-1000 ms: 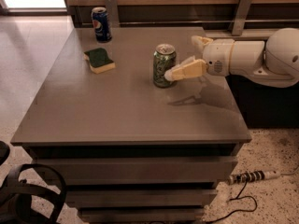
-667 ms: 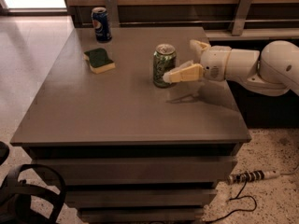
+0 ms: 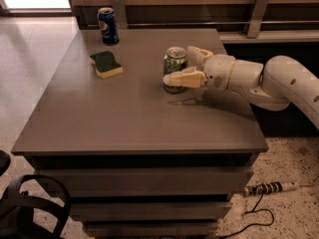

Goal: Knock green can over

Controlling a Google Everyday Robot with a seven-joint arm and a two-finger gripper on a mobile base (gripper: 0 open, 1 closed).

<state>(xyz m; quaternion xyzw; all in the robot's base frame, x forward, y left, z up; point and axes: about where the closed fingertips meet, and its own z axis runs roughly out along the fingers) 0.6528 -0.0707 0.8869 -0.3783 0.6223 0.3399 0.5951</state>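
The green can (image 3: 174, 63), green with pale markings and a silver top, stands upright near the middle of the grey table (image 3: 124, 113). My gripper (image 3: 179, 65) reaches in from the right on a white arm (image 3: 279, 81). It is open, with its fingers on either side of the can's right part. The near finger (image 3: 184, 78) crosses in front of the can's lower half. The far finger (image 3: 196, 54) is behind the can to its right. I cannot tell whether either finger touches the can.
A blue Pepsi can (image 3: 108, 26) stands at the table's back left. A green-and-yellow sponge (image 3: 106, 64) lies left of the green can. A wooden wall with metal brackets (image 3: 255, 11) runs behind. A power strip (image 3: 270, 187) lies on the floor at right.
The gripper has moved left towards the green can, so its near finger now crosses the can's front. The can still stands upright in the same place.
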